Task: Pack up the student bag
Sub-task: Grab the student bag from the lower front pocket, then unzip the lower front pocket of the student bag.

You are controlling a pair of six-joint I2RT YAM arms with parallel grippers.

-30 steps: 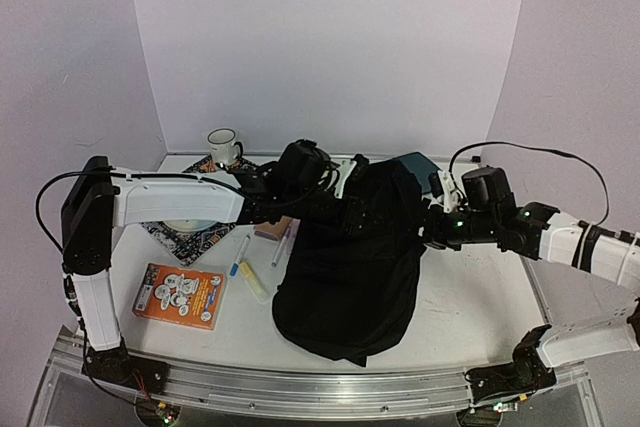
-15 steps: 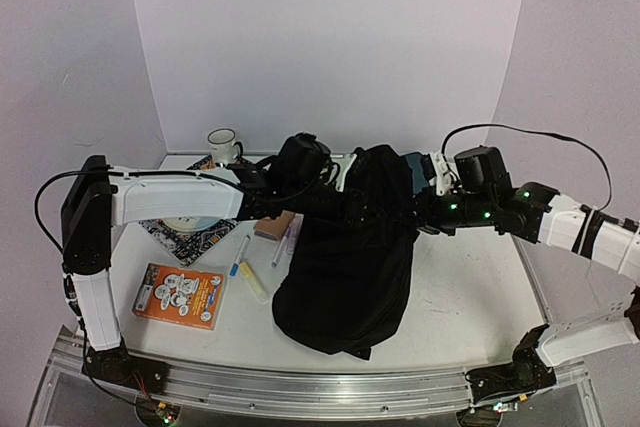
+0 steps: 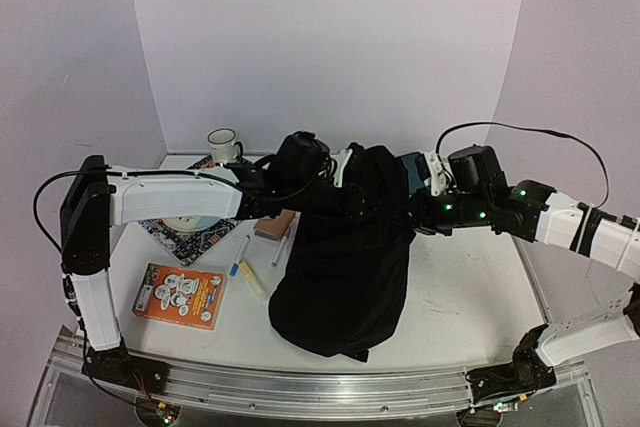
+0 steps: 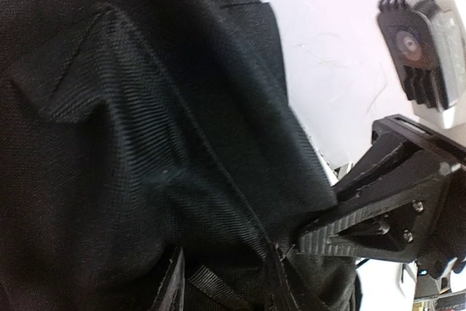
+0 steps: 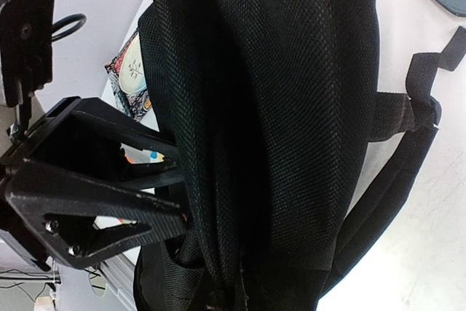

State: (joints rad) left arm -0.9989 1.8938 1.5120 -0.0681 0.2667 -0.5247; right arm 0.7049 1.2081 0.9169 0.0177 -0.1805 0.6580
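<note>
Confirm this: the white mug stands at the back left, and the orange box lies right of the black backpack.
Not quite. In the top external view the orange box lies left of the student bag, not right. The white mug does stand at the back left.

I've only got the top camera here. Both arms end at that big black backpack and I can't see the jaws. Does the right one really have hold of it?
Observer: Yes. On the right wrist view, the right gripper has its jaws shut on a fold of the large floppy black fabric backpack.
Operator: And the left one?
Observer: On the left wrist view, the left gripper has its ridged pad pressed against the fabric. I cannot tell whether it grips.
Operator: Any strap caught up in there?
Observer: Not that shows. The black padded shoulder strap lies on the far side of the backpack from the right jaws, clear of them.
</note>
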